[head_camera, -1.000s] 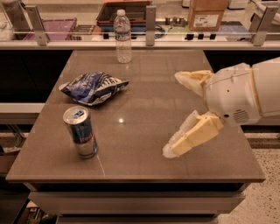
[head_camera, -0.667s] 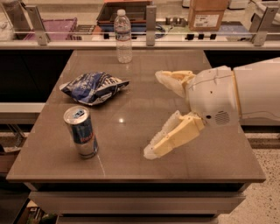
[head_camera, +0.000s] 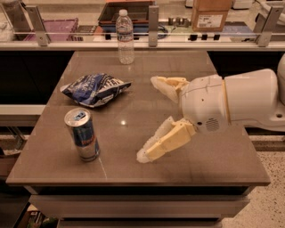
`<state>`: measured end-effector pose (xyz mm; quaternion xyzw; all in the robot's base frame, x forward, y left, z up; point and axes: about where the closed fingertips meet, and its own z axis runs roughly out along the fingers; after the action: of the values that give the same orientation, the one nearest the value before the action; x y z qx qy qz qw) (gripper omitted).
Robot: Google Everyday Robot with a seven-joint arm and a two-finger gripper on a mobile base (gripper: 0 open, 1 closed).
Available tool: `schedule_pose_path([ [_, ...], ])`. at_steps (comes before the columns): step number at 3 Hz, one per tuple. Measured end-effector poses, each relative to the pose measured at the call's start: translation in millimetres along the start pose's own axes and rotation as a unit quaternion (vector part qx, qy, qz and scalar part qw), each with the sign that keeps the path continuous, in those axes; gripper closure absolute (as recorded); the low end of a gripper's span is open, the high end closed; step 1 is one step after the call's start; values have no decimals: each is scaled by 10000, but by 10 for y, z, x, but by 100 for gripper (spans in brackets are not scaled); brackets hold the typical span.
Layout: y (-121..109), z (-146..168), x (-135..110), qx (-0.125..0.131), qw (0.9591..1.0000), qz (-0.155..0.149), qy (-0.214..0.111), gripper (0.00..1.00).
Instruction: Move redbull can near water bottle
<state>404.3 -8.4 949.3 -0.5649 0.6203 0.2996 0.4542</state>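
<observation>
The brown worktop has its front edge closest to us. Near that edge, on the left side, stands the can. It is blue and silver with a shiny top, and it stands straight up. Nothing touches it.

To the right of the can, a bit farther back, is the pincer. It comes in from the right on a big white arm. Its 2 yellowish fingers are spread wide apart, and they hold nothing. 1 finger points down toward the front of the worktop. I cannot tell if its tip touches the top. The other finger points left, farther back. The gap between them faces left, toward the can. The pincer and the can are apart, with bare worktop between them.

Behind the can lies a blue and white snack bag. It is crumpled and lies flat. It is near the can but does not touch it.

Far back, close to the rear edge of the worktop, stands the bottle. It is clear with a white cap, stands straight up, and is taller than the can. The can and the bottle are well apart, with the bag between them.

Past the worktop runs a long shelf. Beyond it sit a brown cardboard box on the right and a dark tray behind the bottle.
</observation>
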Motion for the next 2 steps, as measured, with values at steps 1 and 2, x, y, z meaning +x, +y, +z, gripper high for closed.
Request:
schedule_pose_path([
  [1, 23, 288, 42, -117, 9992, 14, -389, 0],
  [2, 96, 557, -58, -297, 9956, -94, -884, 0],
])
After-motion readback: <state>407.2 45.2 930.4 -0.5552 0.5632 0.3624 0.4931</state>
